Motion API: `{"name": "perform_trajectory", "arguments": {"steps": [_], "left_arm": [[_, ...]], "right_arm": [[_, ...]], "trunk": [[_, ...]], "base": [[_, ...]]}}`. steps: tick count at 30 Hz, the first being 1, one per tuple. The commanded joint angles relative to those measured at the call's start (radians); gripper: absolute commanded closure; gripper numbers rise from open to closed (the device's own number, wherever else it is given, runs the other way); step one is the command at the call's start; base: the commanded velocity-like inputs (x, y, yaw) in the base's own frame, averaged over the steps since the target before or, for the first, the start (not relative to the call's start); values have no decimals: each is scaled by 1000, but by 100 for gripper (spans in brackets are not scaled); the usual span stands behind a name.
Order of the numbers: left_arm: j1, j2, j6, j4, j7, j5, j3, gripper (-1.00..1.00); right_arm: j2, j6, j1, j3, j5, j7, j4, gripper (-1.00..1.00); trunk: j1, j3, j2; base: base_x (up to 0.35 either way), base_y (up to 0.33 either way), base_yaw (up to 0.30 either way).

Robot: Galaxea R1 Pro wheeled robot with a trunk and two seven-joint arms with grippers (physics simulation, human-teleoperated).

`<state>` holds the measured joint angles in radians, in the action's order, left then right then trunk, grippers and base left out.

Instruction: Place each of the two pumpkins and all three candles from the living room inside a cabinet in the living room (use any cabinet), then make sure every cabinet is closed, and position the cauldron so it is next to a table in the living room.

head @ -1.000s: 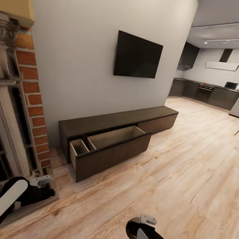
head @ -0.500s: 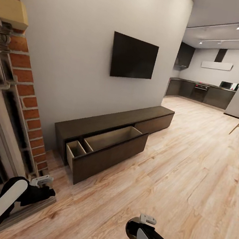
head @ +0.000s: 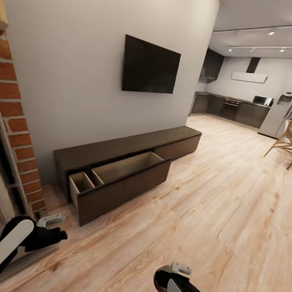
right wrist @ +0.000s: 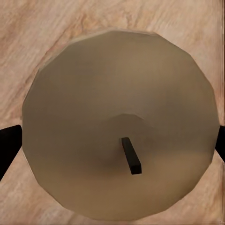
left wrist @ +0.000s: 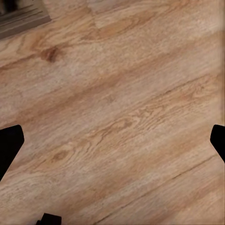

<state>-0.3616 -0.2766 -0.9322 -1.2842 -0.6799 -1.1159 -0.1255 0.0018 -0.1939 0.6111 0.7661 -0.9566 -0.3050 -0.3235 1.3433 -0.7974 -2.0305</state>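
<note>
1. Candle (right wrist: 119,124), pale and round-topped with a short dark wick, sits between the right gripper's (right wrist: 112,140) two dark fingertips, which press its opposite sides; the gripper is clenched on it, above the wooden floor (right wrist: 28,37).
2. Seen from the head camera, the right gripper (head: 161,279) hangs over the floor well in front of the cabinet (head: 123,168), apart from it.
3. The cabinet stands against the grey wall (head: 71,81), below the television (head: 149,67); its wide drawer nearest the brick fireplace (head: 13,128) is pulled out, showing pale compartments.
4. The left gripper (head: 52,235) hangs near the fireplace, beside the cabinet's open end; its fingertips (left wrist: 9,143) are spread wide over bare floor, released and holding nothing.
</note>
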Motion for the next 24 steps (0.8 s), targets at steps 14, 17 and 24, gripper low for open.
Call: {"name": "perform_trajectory", "arguments": {"steps": [14, 17, 24], "left_arm": [[0, -1, 0, -1, -10, -12, -2, -100], [0, 0, 0, -1, -10, -12, -2, -100], [0, -1, 0, -1, -10, -12, -2, -100]], "right_arm": [[0, -4, 1, 6, -4, -6, -2, 100], [0, -4, 1, 6, -4, -6, -2, 100], [0, -4, 1, 6, -4, -6, -2, 100]], "trunk": [[0, -1, -1], [0, -1, -1], [0, -1, -1]], "base": [[0, 0, -269], [0, 0, -273], [0, 0, -273]]}}
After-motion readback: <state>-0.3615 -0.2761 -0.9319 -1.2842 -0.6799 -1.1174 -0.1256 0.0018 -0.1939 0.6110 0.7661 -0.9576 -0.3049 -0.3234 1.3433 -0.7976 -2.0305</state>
